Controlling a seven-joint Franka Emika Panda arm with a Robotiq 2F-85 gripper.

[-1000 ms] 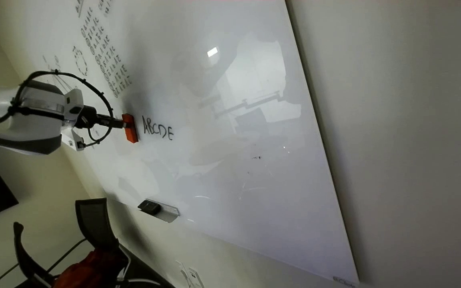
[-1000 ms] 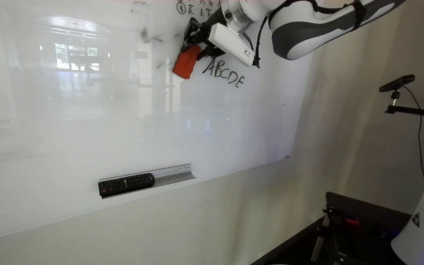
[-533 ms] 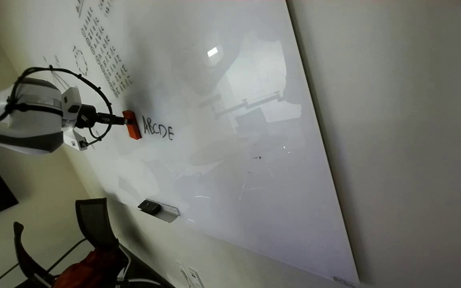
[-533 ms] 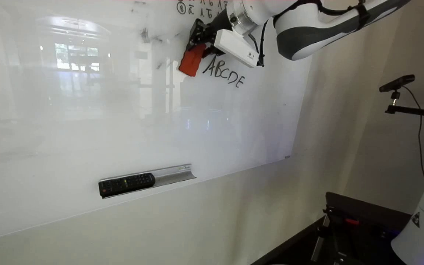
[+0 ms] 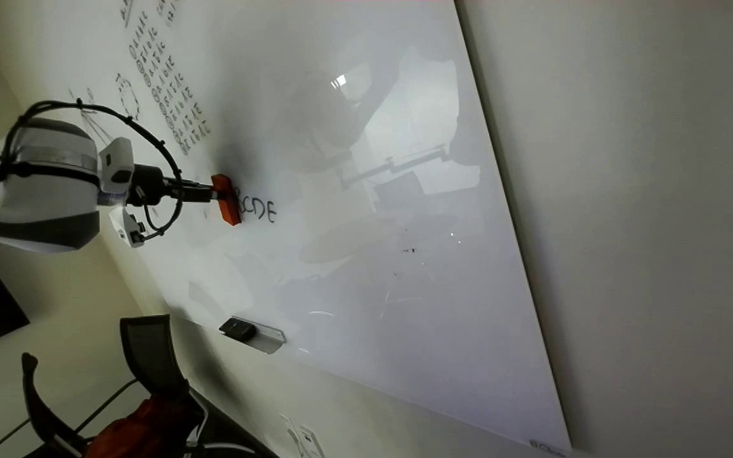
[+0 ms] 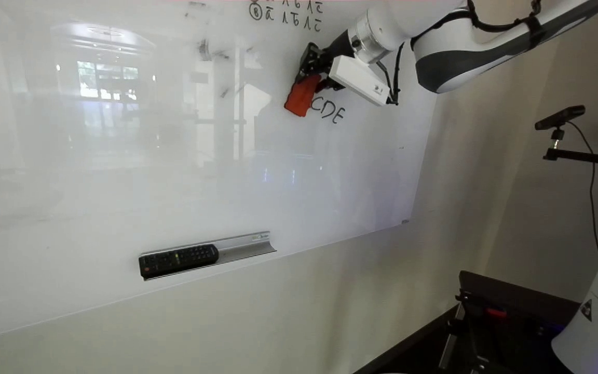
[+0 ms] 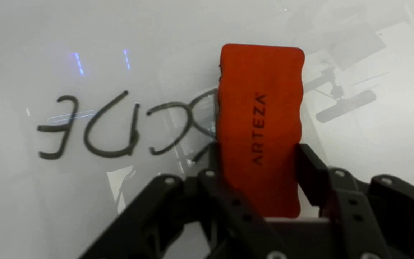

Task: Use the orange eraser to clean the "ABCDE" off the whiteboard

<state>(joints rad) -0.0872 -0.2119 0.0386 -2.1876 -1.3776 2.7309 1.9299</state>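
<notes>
The orange eraser (image 7: 261,79) is a red-orange block with "ARTEZA" on it. My gripper (image 7: 257,153) is shut on its two long sides. The eraser also shows in both exterior views (image 5: 226,202) (image 6: 299,99), at the whiteboard (image 5: 366,286); I cannot tell whether it touches the surface. It covers the start of the "ABCDE" (image 7: 134,138). C, D and E show whole beside it in the wrist view, upside down. The B is partly hidden. The A is out of sight behind the eraser; I cannot tell whether its ink is still there.
Rows of small dark marks (image 5: 169,89) are higher on the board. A metal tray (image 6: 244,248) with a black remote (image 6: 179,259) sits at the board's lower edge. A chair (image 5: 153,356) stands below in an exterior view. Bare wall (image 5: 646,222) borders the board.
My gripper and the eraser have moved from beside the letters onto their start, towards the E. The A and part of the B, visible before, are now covered. The grip is unchanged.
</notes>
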